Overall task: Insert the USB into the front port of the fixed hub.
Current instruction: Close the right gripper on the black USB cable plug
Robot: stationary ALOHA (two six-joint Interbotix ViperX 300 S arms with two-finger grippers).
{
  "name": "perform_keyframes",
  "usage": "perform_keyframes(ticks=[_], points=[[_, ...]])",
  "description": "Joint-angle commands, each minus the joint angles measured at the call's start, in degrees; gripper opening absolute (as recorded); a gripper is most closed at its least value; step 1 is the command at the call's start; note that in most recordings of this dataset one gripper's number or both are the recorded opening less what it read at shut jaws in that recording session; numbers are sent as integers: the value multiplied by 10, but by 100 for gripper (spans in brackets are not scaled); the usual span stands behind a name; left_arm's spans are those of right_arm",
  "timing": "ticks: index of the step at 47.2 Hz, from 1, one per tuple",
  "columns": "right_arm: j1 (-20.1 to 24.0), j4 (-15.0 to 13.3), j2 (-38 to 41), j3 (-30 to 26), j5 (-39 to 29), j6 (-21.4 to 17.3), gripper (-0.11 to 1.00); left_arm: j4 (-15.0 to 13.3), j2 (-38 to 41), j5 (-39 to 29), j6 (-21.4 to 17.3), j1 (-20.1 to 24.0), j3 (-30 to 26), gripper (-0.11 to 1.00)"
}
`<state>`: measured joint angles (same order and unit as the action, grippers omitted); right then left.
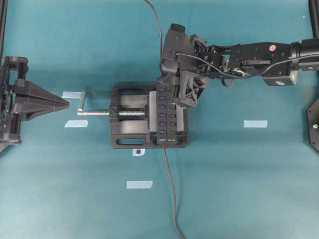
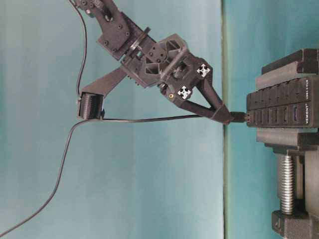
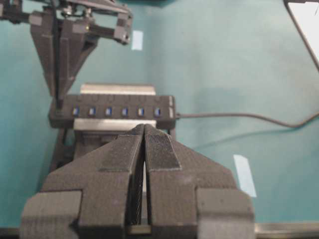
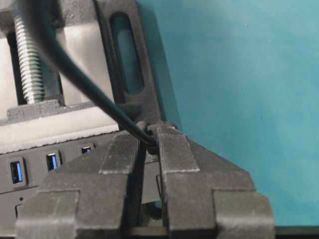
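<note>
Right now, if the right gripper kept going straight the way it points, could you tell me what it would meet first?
Most likely the fixed hub: the right gripper, shut on the USB, points at its end port, and the plug already seems to touch it, though depth is unclear.

White print reading "VEMONT" on the fixed hub (image 2: 283, 110), at the end farthest from the right gripper (image 2: 227, 117), smaller line beneath unreadable

Blk arms, wedge-shaped tool (image 2: 227, 115) w/ ribbed pads.
</note>
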<state>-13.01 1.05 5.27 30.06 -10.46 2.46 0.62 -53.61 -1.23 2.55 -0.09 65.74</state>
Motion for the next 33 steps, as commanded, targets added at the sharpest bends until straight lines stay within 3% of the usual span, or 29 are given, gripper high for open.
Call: perform_keyframes(ticks=[1,33], points=[[4,0,-8,-15,-4,4,4,1,0,3,1,0,-6,0],[20,2,-34,-51,-83,-1,4,1,-7,3,2,0,-5,0]])
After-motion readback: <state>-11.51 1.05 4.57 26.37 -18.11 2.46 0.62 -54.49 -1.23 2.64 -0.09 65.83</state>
